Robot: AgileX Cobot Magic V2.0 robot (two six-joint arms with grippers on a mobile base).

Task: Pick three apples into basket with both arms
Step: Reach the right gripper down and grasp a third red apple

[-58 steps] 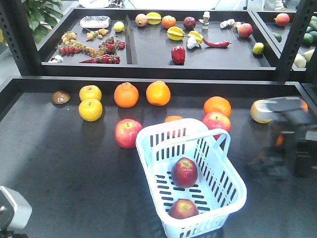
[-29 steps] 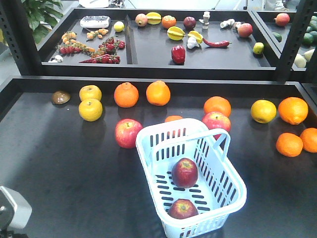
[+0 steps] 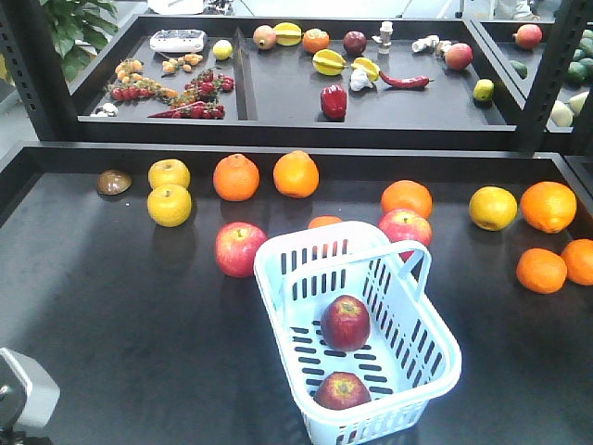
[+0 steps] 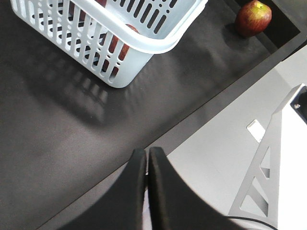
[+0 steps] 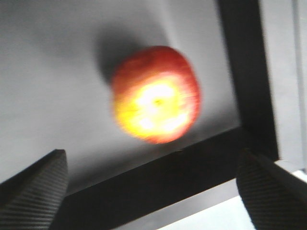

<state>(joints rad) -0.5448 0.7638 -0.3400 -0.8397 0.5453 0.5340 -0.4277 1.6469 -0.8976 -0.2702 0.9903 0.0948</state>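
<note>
So the pale blue basket [image 3: 357,329] sits near the front middle of the black table [image 3: 111,306] and it's got two red apples in it already, one in the middle [image 3: 346,322] and one down by the near end [image 3: 342,390]. Two more red apples are out on the table: one just left of the basket [image 3: 240,248] and one right behind its far right corner [image 3: 404,228], partly hidden by the handle. Oranges and yellow fruit are scattered in a row behind and off to the right.

Left gripper [image 4: 145,158] is clenched with nothing in it, the two black fingers pressed flat against each other, hanging over the table's edge. Its camera catches the basket's corner and another apple [image 4: 253,17] sitting by the table rim.

Right gripper [image 5: 153,187] is wide apart, fingertips at the bottom corners of its view, empty. Directly below it there's a blurry red and yellow apple [image 5: 156,94] resting on the table close to the raised black edge
</note>
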